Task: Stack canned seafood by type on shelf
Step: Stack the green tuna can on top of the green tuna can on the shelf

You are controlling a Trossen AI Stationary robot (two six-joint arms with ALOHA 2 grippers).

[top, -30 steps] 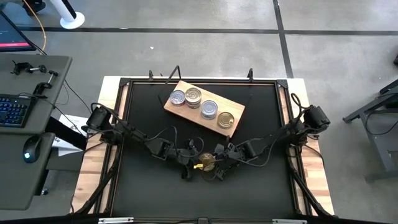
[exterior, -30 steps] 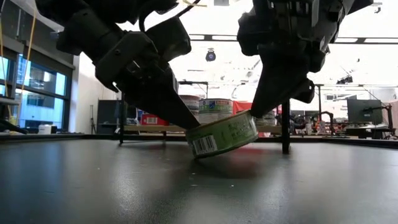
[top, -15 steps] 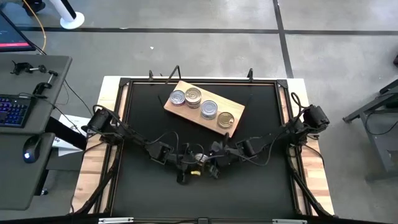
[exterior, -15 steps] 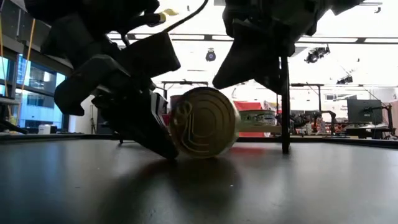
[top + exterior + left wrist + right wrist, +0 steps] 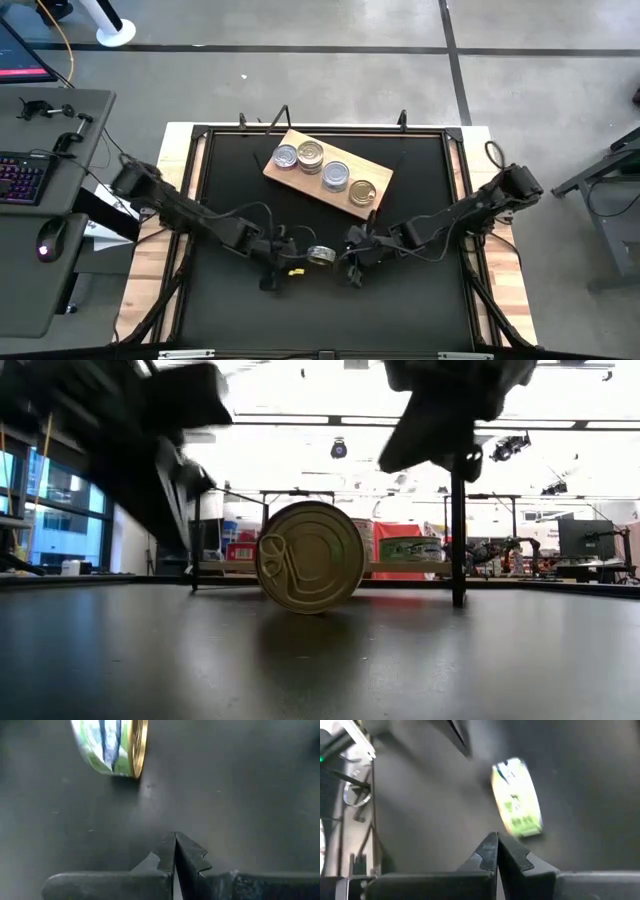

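Fingers on both arms are pressed together and hold nothing: the left gripper [image 5: 174, 851] shows its two tips meeting with bare table ahead of them, and the right gripper [image 5: 497, 851] shows the same. From above, the left gripper [image 5: 283, 272] and right gripper [image 5: 352, 262] sit low over the front middle of the table [image 5: 420, 300], one on each side of a loose tin [image 5: 321, 256] that lies between them, touched by neither as far as the views show. That tin [image 5: 309, 556] stands on its rim, its gold lid facing the low camera and its green label wrapped round the side; in the left wrist view the tin [image 5: 116, 747] is near but clear of the tips, and in the right wrist view the tin [image 5: 517, 797] is likewise just ahead and apart. Balanced on edge, it looks ready to roll across the table or fall flat at the slightest nudge, so a closed gripper brushing it would probably send it away from both arms, and opening wide enough to take it across its faces may knock it first. Farther back, the shelf [image 5: 375, 172] lies at an angle with tins [image 5: 326, 169] in a row on it, the middle ones stacked, silver and gold lids mixed.
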